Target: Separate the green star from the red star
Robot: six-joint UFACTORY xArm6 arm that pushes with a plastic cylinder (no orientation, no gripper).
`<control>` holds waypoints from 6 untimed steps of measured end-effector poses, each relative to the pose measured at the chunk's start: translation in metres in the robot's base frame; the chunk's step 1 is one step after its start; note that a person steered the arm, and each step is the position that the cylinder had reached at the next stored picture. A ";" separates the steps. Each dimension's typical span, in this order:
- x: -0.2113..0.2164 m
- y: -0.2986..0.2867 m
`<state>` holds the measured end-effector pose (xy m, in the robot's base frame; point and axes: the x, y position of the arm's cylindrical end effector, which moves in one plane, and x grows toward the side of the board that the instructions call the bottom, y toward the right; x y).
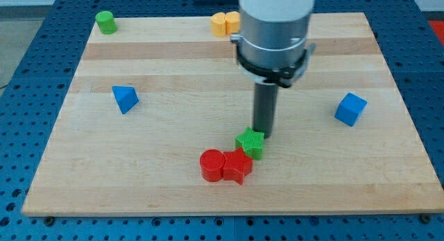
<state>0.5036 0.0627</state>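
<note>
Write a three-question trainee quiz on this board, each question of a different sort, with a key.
1. True or false: my tip is at the upper right edge of the green star.
2. Which block touches the red star on the view's left?
A. blue cube
B. red cylinder
C. green cylinder
3. Fill in: the blue triangular block lies on the view's ____ side of the wooden board.

Key: 1 true; 2 B; 3 left.
</note>
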 end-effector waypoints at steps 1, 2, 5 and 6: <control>0.028 0.067; 0.058 0.075; 0.023 -0.044; -0.009 -0.083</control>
